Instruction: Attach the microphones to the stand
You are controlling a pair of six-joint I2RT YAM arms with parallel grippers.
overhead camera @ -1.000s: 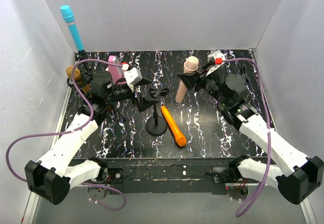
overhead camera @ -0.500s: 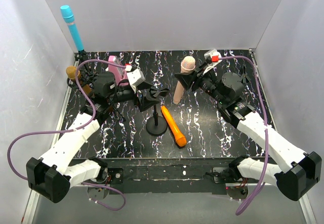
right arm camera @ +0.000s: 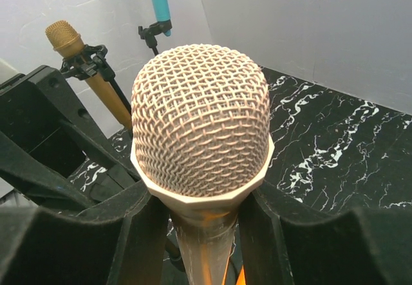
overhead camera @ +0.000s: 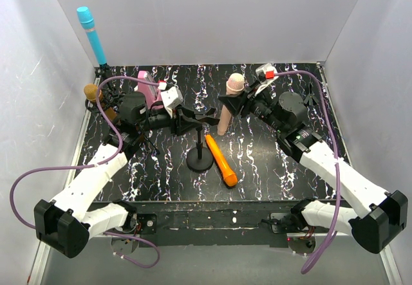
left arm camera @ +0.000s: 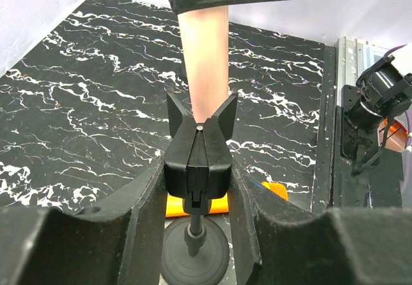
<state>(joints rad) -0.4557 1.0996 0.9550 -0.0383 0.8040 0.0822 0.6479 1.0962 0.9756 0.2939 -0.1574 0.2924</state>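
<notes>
1. While white walls (overhead camera: 38, 73) are closing in the black marbled table (overhead camera: 277, 163) on 3 sides, bare mat is showing mostly on the right half, between the stand (overhead camera: 199, 162) and the right wall.
2. The stand is sitting near the table's middle, with the orange microphone (overhead camera: 221, 161) lying flat just beside its round base, on the right.
3. The back left corner is crowding up. The cyan-blue microphone (overhead camera: 92, 35) is standing clipped upright at the back, the gold microphone (overhead camera: 94, 94) is sitting in a clip by the left edge, and a pink block (overhead camera: 147, 87) is resting behind the left arm.
4. The left arm is reaching in from the left, its left gripper (left arm camera: 196, 177) clamping the stand's clip (left arm camera: 196, 143) from both sides.
5. The right arm is stretching in from the right, the right gripper (right arm camera: 199, 240) gripping the peach-pink microphone (right arm camera: 199, 124) just below its mesh head, head up and slightly tilted.
6. That microphone's lower end is hanging just to the right of the clip's open V; whether they are touching cannot be told.
</notes>
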